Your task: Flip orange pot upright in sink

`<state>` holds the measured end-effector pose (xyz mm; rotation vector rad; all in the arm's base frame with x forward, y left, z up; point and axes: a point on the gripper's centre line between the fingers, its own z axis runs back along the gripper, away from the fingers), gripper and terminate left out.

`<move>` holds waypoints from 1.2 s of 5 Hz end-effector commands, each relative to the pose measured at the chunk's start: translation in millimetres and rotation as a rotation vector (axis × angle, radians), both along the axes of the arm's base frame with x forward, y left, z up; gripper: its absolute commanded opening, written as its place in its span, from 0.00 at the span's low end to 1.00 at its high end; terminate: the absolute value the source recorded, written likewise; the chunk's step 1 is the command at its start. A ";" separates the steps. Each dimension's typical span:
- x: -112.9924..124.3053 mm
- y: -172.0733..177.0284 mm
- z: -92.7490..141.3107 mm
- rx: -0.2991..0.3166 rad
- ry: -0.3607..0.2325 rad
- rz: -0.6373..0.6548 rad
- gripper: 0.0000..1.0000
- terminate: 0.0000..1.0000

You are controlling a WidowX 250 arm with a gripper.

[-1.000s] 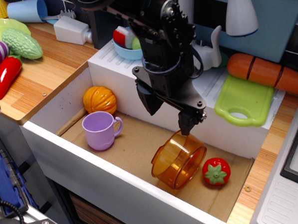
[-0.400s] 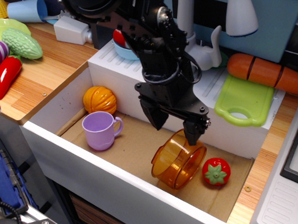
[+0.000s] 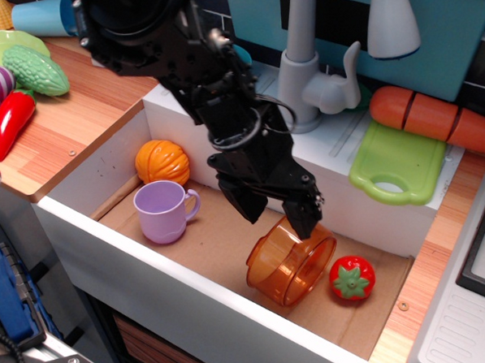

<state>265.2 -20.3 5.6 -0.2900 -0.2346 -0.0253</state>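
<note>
The orange pot point(image 3: 289, 264) is translucent amber and lies on its side on the brown floor of the sink point(image 3: 221, 248), mouth facing front right. My black gripper point(image 3: 278, 213) is open, low inside the sink just above the pot's upper back rim. Its right finger point(image 3: 304, 215) reaches the rim and its left finger point(image 3: 248, 204) hangs over bare floor to the pot's left. It holds nothing.
A purple cup point(image 3: 163, 210) and a ribbed orange pumpkin point(image 3: 162, 161) stand at the sink's left end. A red tomato toy point(image 3: 351, 277) lies right of the pot. The grey faucet point(image 3: 308, 64) rises behind. A green board point(image 3: 396, 165) and vegetables lie on the counter.
The arm has swung left and lowered into the sink, so the open gripper sits closer over the pot's rim. The pot, cup and tomato have not moved.
</note>
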 end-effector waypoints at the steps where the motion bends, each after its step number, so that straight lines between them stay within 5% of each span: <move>1: 2.9 1.2 -4.1 -0.065 -0.013 0.033 1.00 0.00; 3: 3.9 -11.6 -8.6 -0.090 -0.013 0.053 1.00 0.00; 4: 3.1 -17.2 -15.3 -0.127 -0.010 0.073 0.00 0.00; 6: 2.8 -26.2 -21.7 -0.145 -0.026 0.103 0.00 0.00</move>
